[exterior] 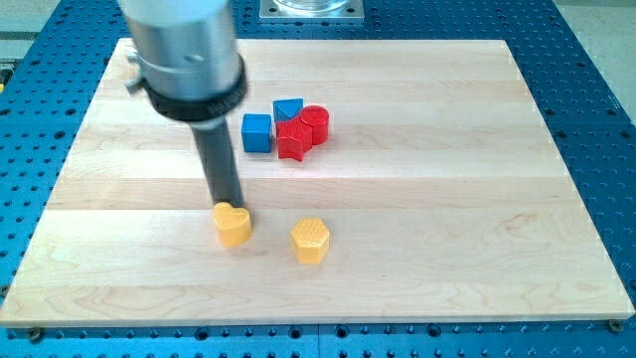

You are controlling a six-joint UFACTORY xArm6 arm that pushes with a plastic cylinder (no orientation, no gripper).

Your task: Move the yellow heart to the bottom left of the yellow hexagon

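The yellow heart lies on the wooden board, left of centre toward the view's bottom. The yellow hexagon lies to its right and slightly lower, a small gap apart. My tip is the lower end of the dark rod, which comes down from the view's top left. The tip sits just above the heart's upper edge, touching or nearly touching it.
A cluster sits near the board's middle top: a blue cube, a blue block behind it, a red star-like block and a red cylinder. The board lies on a blue perforated table.
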